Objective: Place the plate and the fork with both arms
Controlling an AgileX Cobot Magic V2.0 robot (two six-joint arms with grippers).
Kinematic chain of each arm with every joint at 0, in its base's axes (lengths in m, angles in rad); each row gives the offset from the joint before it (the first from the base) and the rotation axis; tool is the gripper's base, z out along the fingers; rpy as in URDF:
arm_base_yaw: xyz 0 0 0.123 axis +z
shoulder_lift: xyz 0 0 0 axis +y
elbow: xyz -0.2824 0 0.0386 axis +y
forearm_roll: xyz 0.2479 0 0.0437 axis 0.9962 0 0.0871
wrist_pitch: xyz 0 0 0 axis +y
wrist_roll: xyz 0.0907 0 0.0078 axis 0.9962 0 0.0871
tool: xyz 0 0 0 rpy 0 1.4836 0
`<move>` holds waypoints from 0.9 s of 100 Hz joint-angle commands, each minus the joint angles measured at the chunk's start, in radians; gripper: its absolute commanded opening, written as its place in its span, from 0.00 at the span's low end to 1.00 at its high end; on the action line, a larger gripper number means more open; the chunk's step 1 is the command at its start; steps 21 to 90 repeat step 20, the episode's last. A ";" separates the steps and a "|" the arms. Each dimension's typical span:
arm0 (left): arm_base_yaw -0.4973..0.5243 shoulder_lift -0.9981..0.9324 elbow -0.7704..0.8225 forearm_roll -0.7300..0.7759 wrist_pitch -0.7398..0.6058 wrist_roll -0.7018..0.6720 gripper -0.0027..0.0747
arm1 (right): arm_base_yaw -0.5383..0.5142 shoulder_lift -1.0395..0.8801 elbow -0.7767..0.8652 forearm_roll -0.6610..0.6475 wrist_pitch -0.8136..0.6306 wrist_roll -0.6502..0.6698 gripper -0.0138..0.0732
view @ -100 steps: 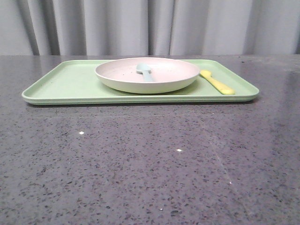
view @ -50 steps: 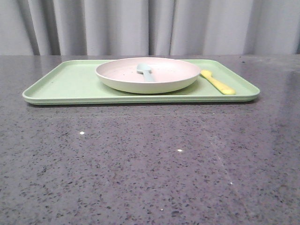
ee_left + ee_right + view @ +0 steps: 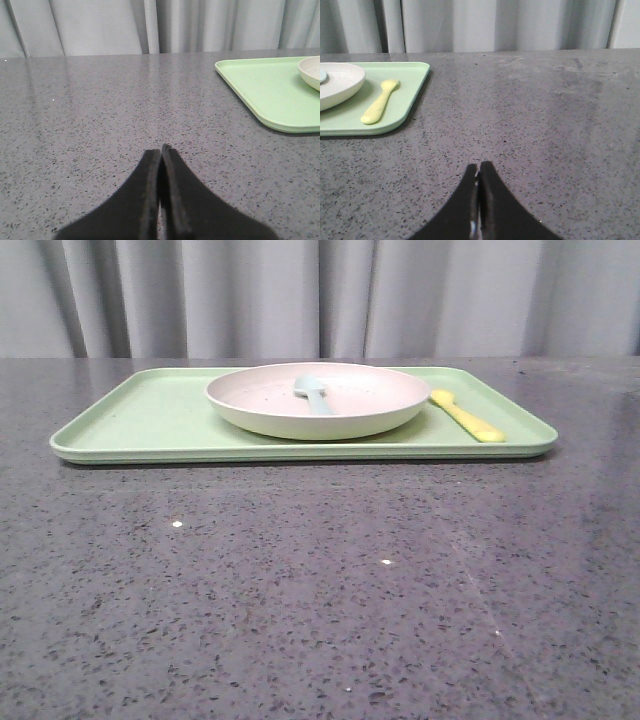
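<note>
The pale pinkish-cream plate [image 3: 318,400] sits on the light-green tray [image 3: 140,425] at the far middle of the table. The yellow fork [image 3: 466,416] lies on the tray just right of the plate, also in the right wrist view [image 3: 379,101]. A light blue utensil [image 3: 313,393] lies in the plate. My left gripper [image 3: 161,150] is shut and empty, low over bare table left of the tray [image 3: 265,90]. My right gripper [image 3: 479,166] is shut and empty, over bare table right of the tray [image 3: 395,120]. Neither gripper shows in the front view.
The table is dark speckled grey stone [image 3: 320,580]. A grey curtain [image 3: 320,295] hangs behind its far edge. The plate's edge shows in the left wrist view [image 3: 311,71] and in the right wrist view [image 3: 340,82].
The whole front view has drifted a few pixels to the right; tray, plate and fork keep their places relative to each other.
</note>
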 commanded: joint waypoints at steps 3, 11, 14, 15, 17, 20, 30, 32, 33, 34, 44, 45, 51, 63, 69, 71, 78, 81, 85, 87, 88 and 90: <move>0.002 -0.031 0.013 -0.004 -0.077 -0.008 0.01 | -0.004 -0.026 -0.006 -0.005 -0.081 -0.011 0.08; 0.002 -0.031 0.013 -0.004 -0.077 -0.008 0.01 | -0.004 -0.026 -0.006 -0.005 -0.081 -0.011 0.08; 0.002 -0.031 0.013 -0.004 -0.077 -0.008 0.01 | -0.004 -0.026 -0.006 -0.005 -0.081 -0.011 0.08; 0.002 -0.031 0.013 -0.004 -0.077 -0.008 0.01 | -0.004 -0.026 -0.006 -0.005 -0.081 -0.011 0.08; 0.002 -0.031 0.013 -0.004 -0.077 -0.008 0.01 | -0.004 -0.026 -0.006 -0.005 -0.081 -0.011 0.08; 0.002 -0.031 0.013 -0.004 -0.077 -0.008 0.01 | -0.004 -0.026 -0.006 -0.005 -0.081 -0.011 0.08; 0.002 -0.031 0.013 -0.004 -0.077 -0.008 0.01 | -0.004 -0.026 -0.006 -0.005 -0.081 -0.011 0.08; 0.002 -0.031 0.013 -0.004 -0.077 -0.008 0.01 | -0.004 -0.026 -0.006 -0.005 -0.081 -0.011 0.08; 0.002 -0.031 0.013 -0.004 -0.077 -0.008 0.01 | -0.004 -0.026 -0.006 -0.005 -0.081 -0.011 0.08; 0.002 -0.031 0.013 -0.004 -0.077 -0.008 0.01 | -0.004 -0.026 -0.006 -0.005 -0.081 -0.011 0.08; 0.002 -0.031 0.013 -0.004 -0.077 -0.008 0.01 | -0.004 -0.026 -0.006 -0.005 -0.081 -0.011 0.08; 0.002 -0.031 0.013 -0.004 -0.077 -0.008 0.01 | -0.004 -0.026 -0.006 -0.005 -0.081 -0.011 0.08; 0.002 -0.031 0.013 -0.004 -0.077 -0.008 0.01 | -0.004 -0.026 -0.006 -0.005 -0.081 -0.011 0.08; 0.002 -0.031 0.013 -0.004 -0.077 -0.008 0.01 | -0.004 -0.026 -0.006 -0.005 -0.081 -0.011 0.08; 0.002 -0.031 0.013 -0.004 -0.077 -0.008 0.01 | -0.004 -0.026 -0.006 -0.005 -0.081 -0.011 0.08; 0.002 -0.031 0.013 -0.004 -0.077 -0.008 0.01 | -0.004 -0.026 -0.006 -0.005 -0.081 -0.011 0.08; 0.002 -0.031 0.013 -0.004 -0.077 -0.008 0.01 | -0.004 -0.026 -0.006 -0.005 -0.081 -0.011 0.08; 0.002 -0.031 0.013 -0.004 -0.077 -0.008 0.01 | -0.004 -0.026 -0.006 -0.005 -0.081 -0.011 0.08; 0.002 -0.031 0.013 -0.004 -0.077 -0.008 0.01 | -0.004 -0.026 -0.006 -0.005 -0.081 -0.011 0.08; 0.002 -0.031 0.013 -0.004 -0.077 -0.008 0.01 | -0.004 -0.026 -0.006 -0.005 -0.081 -0.011 0.08; 0.002 -0.031 0.013 -0.004 -0.077 -0.008 0.01 | -0.004 -0.026 -0.006 -0.005 -0.081 -0.011 0.08; 0.002 -0.031 0.013 -0.004 -0.077 -0.008 0.01 | -0.004 -0.026 -0.006 -0.005 -0.081 -0.011 0.08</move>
